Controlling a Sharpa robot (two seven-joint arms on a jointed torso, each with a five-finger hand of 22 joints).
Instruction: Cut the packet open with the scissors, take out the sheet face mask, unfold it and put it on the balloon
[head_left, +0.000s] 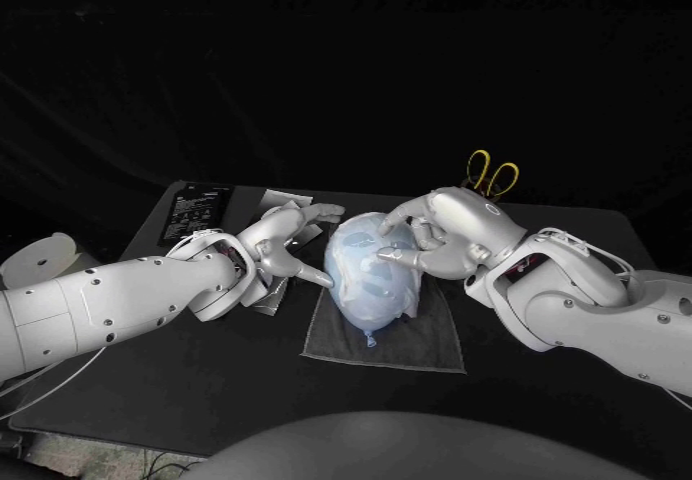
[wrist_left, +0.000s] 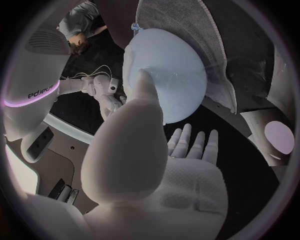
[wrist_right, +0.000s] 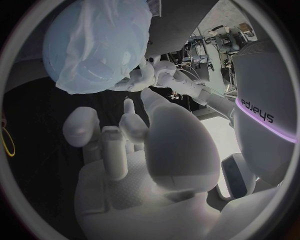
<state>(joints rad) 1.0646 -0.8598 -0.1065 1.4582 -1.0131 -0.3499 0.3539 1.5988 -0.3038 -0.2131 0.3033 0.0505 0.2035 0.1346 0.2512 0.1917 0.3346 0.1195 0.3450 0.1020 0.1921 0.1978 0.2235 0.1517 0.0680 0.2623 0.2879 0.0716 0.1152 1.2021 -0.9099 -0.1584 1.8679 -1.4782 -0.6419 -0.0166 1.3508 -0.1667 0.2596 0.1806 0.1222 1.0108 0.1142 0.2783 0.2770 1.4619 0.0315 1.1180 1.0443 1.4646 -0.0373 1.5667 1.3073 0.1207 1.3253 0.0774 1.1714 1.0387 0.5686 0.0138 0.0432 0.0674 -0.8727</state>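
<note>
Smoothing the sheet face mask (head_left: 358, 255) onto the balloon (head_left: 382, 305) seems to be the step now. The balloon lies on a grey cloth (head_left: 433, 352). The left hand (head_left: 281, 247) and right hand (head_left: 447, 235) touch its sides, fingers apart, gripping nothing. Next, press gently.

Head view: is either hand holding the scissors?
No, the scissors lie on the table beyond the right hand, with nothing touching them.
</note>
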